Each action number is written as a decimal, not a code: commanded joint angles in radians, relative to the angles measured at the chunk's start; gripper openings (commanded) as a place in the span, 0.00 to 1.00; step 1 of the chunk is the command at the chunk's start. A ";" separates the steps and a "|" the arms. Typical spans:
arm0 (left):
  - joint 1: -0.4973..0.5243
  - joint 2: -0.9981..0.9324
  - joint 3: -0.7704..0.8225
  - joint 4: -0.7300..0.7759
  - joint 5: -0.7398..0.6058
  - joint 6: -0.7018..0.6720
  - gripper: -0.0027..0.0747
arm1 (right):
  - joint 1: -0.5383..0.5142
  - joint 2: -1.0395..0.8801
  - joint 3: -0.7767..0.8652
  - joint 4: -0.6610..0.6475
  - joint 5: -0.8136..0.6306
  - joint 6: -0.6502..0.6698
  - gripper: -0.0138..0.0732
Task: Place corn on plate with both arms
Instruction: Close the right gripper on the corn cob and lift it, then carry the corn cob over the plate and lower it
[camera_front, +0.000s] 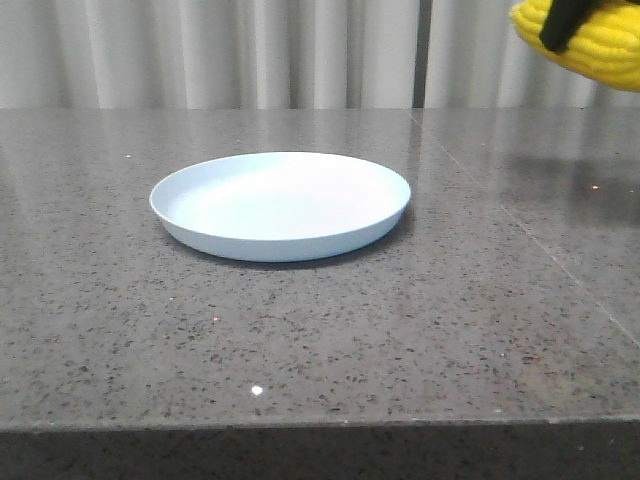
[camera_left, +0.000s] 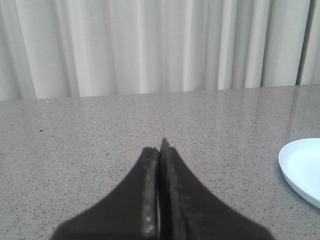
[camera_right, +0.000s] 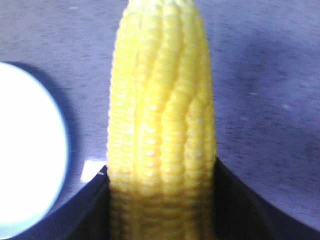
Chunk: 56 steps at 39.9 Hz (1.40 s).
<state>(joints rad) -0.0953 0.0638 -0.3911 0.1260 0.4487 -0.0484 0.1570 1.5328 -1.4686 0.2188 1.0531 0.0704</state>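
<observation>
Over grey table (camera_front: 300, 330), right fingers (camera_right: 235, 205) clamp corn (camera_right: 162, 125); left fingers (camera_left: 150, 200) pressed together.

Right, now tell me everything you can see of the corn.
The corn is a bright yellow cob with neat rows of kernels, glossy and plastic-looking. It is held off the table, clamped between the two dark fingers of the right pincer, which press on its sides; nothing else touches it. In the front view it hangs high at the far right, partly cut off by the frame, above and to the right of the plate. Its ends are out of view.
</observation>
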 joint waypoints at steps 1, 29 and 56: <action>-0.002 0.011 -0.024 0.002 -0.089 -0.001 0.01 | 0.085 -0.036 -0.051 -0.038 -0.028 0.083 0.31; -0.002 0.011 -0.024 0.002 -0.089 -0.001 0.01 | 0.511 0.257 -0.205 -0.254 -0.153 0.517 0.31; -0.002 0.011 -0.024 0.002 -0.089 -0.001 0.01 | 0.482 0.228 -0.204 -0.233 -0.154 0.549 0.79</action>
<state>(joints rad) -0.0953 0.0638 -0.3911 0.1260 0.4487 -0.0484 0.6630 1.8626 -1.6368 -0.0076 0.9335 0.6391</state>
